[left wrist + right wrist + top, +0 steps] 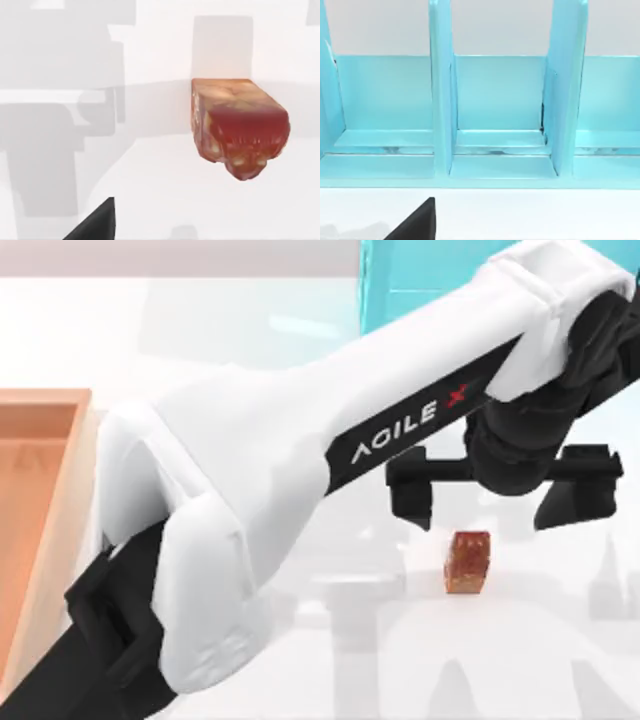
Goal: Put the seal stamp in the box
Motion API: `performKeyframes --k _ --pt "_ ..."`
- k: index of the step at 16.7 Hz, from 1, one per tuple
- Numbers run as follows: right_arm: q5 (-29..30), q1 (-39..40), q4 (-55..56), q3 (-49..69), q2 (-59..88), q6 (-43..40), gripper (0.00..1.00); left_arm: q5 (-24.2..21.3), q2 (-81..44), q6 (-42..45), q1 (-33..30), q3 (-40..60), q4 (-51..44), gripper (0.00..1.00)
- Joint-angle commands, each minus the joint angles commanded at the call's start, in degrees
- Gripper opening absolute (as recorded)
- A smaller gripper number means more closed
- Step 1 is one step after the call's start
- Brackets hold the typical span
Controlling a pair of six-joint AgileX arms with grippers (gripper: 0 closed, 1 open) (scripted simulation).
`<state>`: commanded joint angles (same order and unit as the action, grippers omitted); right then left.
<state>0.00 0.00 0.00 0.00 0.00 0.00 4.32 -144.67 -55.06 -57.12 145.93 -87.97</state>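
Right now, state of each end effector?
Left end effector: open, empty, above the seal stamp on the table.
Right end effector: facing the turquoise shelf unit; open or shut cannot be told.

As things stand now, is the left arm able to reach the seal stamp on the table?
Probably yes. The left end effector hangs open just above the seal stamp, its fingers spread wider than the block. The stamp stands alone on the white table, with nothing between them.
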Motion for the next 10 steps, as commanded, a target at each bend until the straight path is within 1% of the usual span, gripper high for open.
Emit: performKeyframes --k 6,8,10 --pt "0.0 0.0 0.0 0.0 0.0 0.0 1.0 -0.04 0.04 0.22 0.31 -1.06 1.06 1.0" --pt "0.0 0.0 0.0 0.0 0.0 0.0 1.0 -0.02 0.21 0.46 0.44 -4.4 4.36 1.0" --pt "0.0 0.0 0.0 0.0 0.0 0.0 1.0 -0.04 0.31 0.66 0.66 -9.89 9.71 1.0"
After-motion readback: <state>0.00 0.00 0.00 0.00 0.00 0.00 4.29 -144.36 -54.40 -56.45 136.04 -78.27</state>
